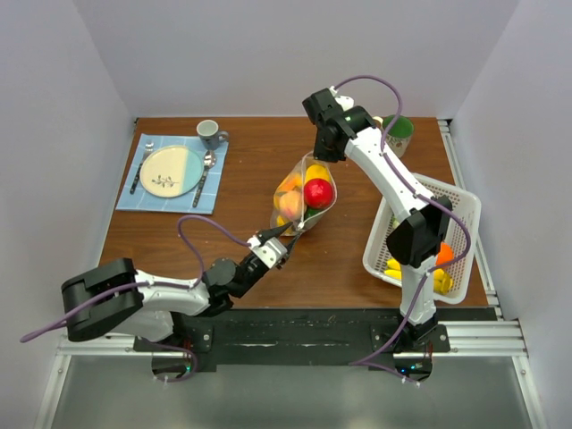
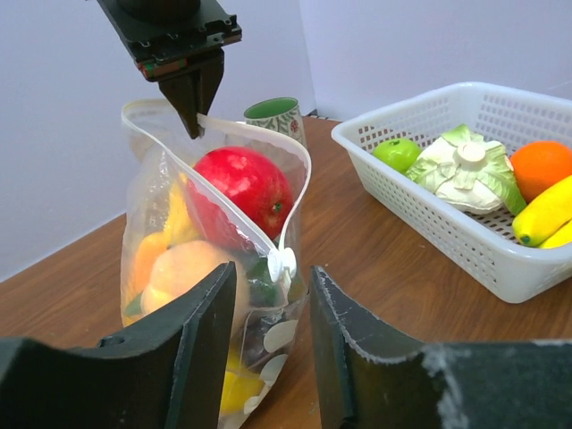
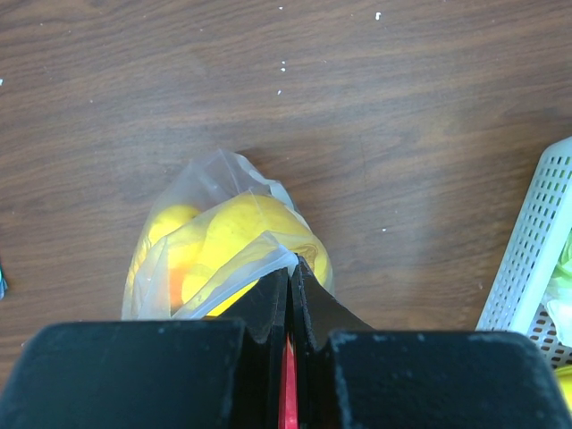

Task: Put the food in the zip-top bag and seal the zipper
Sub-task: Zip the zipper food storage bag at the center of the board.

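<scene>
The clear zip-top bag stands in mid-table with its mouth open. It holds a red apple, a peach and orange and yellow pieces. My right gripper is shut on the far end of the bag's mouth, holding it up; it also shows in the left wrist view. My left gripper is open, with its fingers on either side of the bag's near end, just below the white zipper slider. The zipper strip is unsealed.
A white slotted basket at the right holds a green apple, a cabbage, an orange and a banana. A green cup stands behind the bag. A plate, cutlery and a mug sit on a blue mat at far left.
</scene>
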